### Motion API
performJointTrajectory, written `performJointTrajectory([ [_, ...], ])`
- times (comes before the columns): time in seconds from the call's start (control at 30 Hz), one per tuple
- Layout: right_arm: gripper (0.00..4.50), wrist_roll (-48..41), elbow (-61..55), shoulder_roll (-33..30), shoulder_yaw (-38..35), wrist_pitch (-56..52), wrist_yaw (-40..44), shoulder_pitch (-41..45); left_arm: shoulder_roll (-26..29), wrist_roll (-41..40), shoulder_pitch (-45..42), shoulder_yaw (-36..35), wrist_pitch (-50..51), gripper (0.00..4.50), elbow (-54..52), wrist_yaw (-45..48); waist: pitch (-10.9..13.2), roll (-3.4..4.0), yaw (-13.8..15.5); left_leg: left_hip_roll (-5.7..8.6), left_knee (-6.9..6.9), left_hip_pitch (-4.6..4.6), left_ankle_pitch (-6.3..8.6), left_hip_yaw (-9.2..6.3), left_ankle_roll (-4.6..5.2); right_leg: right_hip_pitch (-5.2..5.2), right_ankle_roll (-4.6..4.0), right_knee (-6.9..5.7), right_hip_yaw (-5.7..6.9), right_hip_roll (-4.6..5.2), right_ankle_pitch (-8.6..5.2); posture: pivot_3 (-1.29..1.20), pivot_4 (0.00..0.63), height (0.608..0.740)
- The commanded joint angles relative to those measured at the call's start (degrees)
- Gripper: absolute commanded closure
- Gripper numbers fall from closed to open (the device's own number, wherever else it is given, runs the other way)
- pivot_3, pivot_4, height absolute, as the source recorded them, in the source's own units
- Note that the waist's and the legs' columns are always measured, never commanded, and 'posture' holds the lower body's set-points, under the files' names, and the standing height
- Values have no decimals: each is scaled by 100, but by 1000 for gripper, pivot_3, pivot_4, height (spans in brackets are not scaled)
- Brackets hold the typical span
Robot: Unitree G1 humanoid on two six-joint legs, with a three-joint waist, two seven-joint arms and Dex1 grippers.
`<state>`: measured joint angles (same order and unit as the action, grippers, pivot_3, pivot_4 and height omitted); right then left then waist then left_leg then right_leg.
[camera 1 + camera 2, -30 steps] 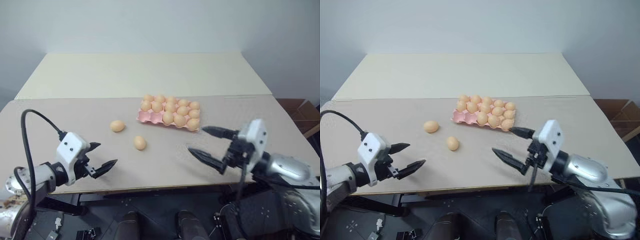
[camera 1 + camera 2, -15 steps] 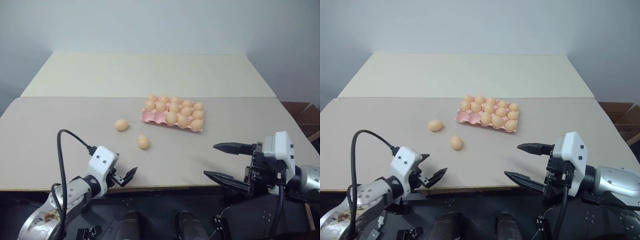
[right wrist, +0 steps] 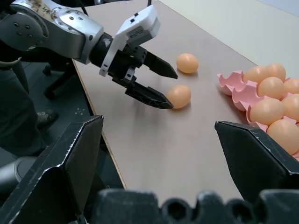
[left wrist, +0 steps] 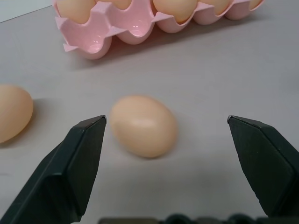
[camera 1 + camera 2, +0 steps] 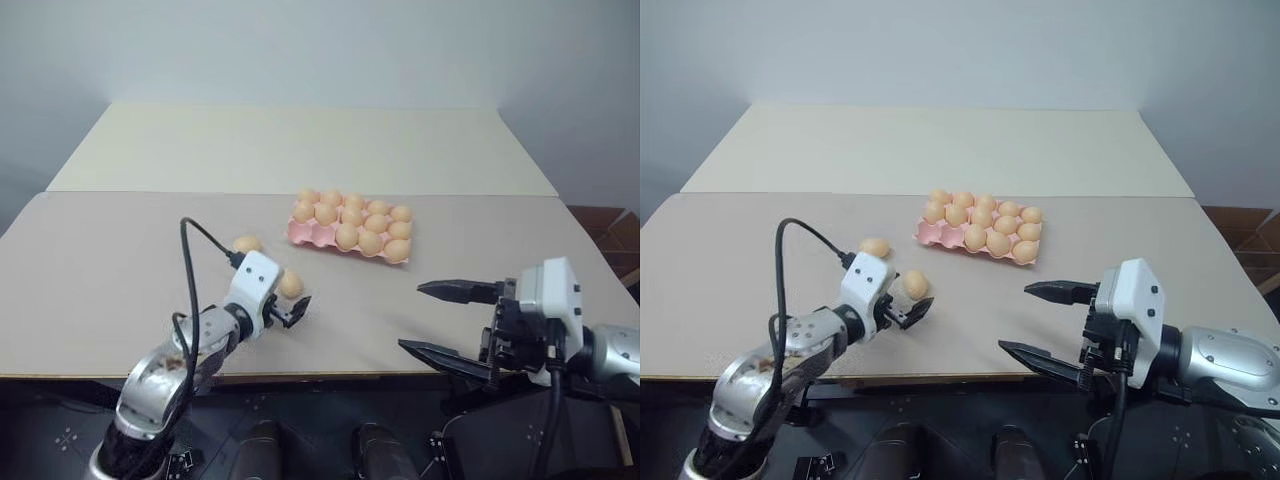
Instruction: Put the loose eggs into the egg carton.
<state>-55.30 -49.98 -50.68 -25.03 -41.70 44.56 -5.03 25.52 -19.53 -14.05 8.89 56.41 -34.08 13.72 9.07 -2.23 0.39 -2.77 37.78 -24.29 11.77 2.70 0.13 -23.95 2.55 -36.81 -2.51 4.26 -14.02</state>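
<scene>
Left gripper (image 4: pixel 166 126) spread wide at a loose egg (image 4: pixel 144 125)

The nearer egg lies on the desk (image 5: pixel 100 280), between the open fingers but untouched; the second loose egg (image 5: pixel 247 243) lies just behind. The egg carton (image 5: pixel 350 226) (pink, nearly full) sits near the desk's far edge. The right gripper (image 5: pixel 440 320) hovers wide open over the near edge.

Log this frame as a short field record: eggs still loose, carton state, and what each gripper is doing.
loose eggs: two on the table, near egg and far egg
egg carton: pink, mostly filled, empty cups at the end nearest the loose eggs
left gripper: open, near egg between its fingers, not gripped
right gripper: open, holding nothing, apart from the eggs
step: near egg not yet grasped
</scene>
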Motion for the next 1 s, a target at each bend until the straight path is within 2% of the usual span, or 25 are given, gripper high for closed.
performJointTrajectory([
  [0.03, 37, -66, -119, -67, 24, 170, -21, 70, -44, 141, -205, 163, -80, 0, 157, 74, 0, 0, 5, 0, 0, 0, 0, 0, 0, -1, 0, 0, 0, 0, 0, 0, 150, 740],
  [0.27, 37, 6, -111, -78, 195, 237, -19, 115, -443, 359, -588, 269, -221, 0, 825, 10, 0, -1, 23, 2, 2, 0, 0, -4, 0, 2, 2, 0, 1, 0, 2, 0, 150, 740],
  [0.57, 37, 141, 8, -124, 343, 281, -8, 282, -565, 503, -693, 304, -324, 0, 1148, 173, 0, -1, 20, 3, 4, 0, 0, -6, 0, 3, 3, -1, 1, 0, 3, 0, 150, 740],
  [0.6, 0, 146, 13, -128, 347, 284, -7, 291, -574, 500, -688, 296, -314, 378, 1146, 180, 0, -1, 20, 3, 3, 0, 0, -6, 0, 3, 3, -1, 1, 0, 3, 0, 150, 740],
  [0.63, 0, 147, 13, -130, 344, 287, -6, 291, -580, 501, -682, 292, -306, 539, 1138, 184, 0, -1, 21, 3, 4, -1, 0, -7, 0, 2, 3, -1, 1, 0, 3, 0, 150, 740],
  [0.87, 0, 154, 61, -102, 384, 268, -125, 423, -584, 511, -746, 211, -373, 2581, 1138, 228, -1, -1, 19, 3, 4, 0, 0, -8, 0, 3, 3, -2, 1, 0, 3, 0, 150, 740],
  [1.0, 0, 163, 119, 45, 463, 212, -544, 645, -526, 559, -1234, 173, -648, 2809, 1278, 397, 0, -1, 31, 3, 5, 0, -1, -8, 0, 3, 3, -4, 1, 0, 3, 0, 150, 740],
])
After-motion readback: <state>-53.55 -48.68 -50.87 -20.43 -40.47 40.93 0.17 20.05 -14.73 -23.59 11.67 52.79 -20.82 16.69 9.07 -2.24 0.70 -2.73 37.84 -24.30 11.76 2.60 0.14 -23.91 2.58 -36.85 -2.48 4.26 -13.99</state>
